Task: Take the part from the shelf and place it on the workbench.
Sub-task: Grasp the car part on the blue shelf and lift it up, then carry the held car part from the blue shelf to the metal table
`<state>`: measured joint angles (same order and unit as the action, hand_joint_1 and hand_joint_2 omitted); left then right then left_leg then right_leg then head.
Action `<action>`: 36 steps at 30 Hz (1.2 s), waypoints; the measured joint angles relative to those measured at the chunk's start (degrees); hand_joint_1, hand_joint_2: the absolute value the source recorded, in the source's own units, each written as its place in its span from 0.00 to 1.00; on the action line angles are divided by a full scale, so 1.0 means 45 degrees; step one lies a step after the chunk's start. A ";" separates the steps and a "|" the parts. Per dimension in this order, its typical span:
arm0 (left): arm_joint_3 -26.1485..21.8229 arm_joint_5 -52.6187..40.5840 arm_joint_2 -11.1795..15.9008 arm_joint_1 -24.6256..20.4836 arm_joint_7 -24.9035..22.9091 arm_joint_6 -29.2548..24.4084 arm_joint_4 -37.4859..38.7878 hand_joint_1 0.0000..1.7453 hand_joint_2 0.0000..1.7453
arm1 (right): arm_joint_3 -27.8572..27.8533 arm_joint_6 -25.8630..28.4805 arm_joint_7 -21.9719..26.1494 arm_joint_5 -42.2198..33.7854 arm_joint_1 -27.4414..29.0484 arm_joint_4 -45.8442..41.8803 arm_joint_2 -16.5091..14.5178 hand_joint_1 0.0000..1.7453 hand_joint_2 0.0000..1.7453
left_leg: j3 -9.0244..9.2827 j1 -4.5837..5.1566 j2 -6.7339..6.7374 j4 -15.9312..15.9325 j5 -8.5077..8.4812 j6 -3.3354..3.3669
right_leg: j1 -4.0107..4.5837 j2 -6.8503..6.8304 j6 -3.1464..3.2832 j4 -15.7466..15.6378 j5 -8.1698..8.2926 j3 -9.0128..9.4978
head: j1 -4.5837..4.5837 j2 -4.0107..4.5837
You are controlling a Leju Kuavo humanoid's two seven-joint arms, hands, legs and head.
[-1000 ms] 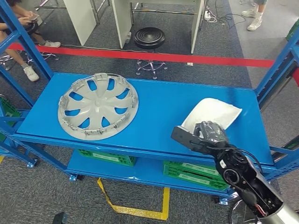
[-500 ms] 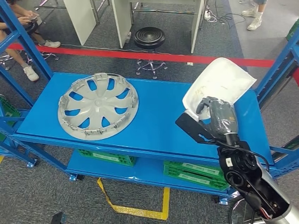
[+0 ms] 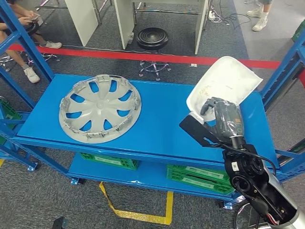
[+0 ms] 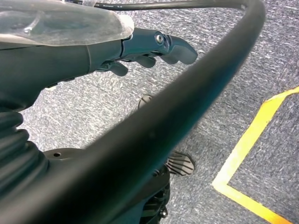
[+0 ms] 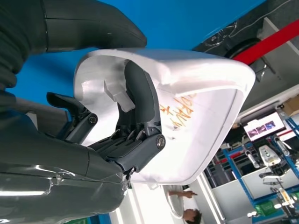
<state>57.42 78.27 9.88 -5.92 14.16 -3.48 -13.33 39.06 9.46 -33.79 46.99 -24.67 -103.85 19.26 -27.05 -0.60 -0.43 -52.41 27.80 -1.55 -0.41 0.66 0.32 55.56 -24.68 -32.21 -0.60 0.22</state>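
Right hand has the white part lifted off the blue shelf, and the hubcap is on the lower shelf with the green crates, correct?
Not quite. The hubcap lies on the top blue shelf, left side, as the head view shows. The right hand does hold the white part lifted; the green crates sit below.

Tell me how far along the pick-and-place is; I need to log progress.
Done: the right hand grips the white part and holds it tilted up off the blue shelf. In hand: carrying that part. Left: moving it to the workbench and setting it down. The hubcap lies untouched on the shelf.
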 joint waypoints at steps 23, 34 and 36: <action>0.0000 0.0013 0.0000 -0.0001 0.0004 -0.0017 0.0001 0.00 1.00 | -0.0005 0.0006 0.0144 -0.0137 0.0010 -0.0065 -0.0004 1.00 1.00 | -0.0006 -0.0001 -0.0001 0.0001 0.0000 0.0000 | 0.0000 -0.0002 0.0000 0.0000 0.0000 0.0002 | 0.0000 0.0000; -0.0083 0.0438 -0.0029 -0.0008 0.0177 -0.0461 -0.0001 0.00 1.00 | 0.0167 0.1246 1.4338 -1.5716 0.0813 0.0577 -0.1734 1.00 1.00 | -0.0040 -0.0034 -0.0034 0.0008 -0.0006 -0.0012 | 0.0037 -0.0042 0.0015 0.0001 -0.0012 -0.0009 | -0.0014 0.0000; -0.0096 0.0452 -0.0027 -0.0011 0.0181 -0.0472 -0.0001 0.00 1.00 | 0.0171 0.1244 1.3105 -1.4772 0.0812 0.0663 -0.1816 1.00 1.00 | -0.0039 -0.0031 -0.0012 0.0008 -0.0005 -0.0013 | 0.0032 -0.0022 0.0015 0.0000 -0.0009 -0.0009 | 0.0002 0.0000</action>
<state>56.99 80.30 9.76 -5.97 14.98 -5.60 -13.33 39.83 15.06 25.18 -19.48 -21.02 -100.87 11.08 -27.22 -0.74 -0.48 -52.37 27.78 -1.61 -0.26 0.57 0.38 55.57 -24.72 -32.25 -0.59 0.22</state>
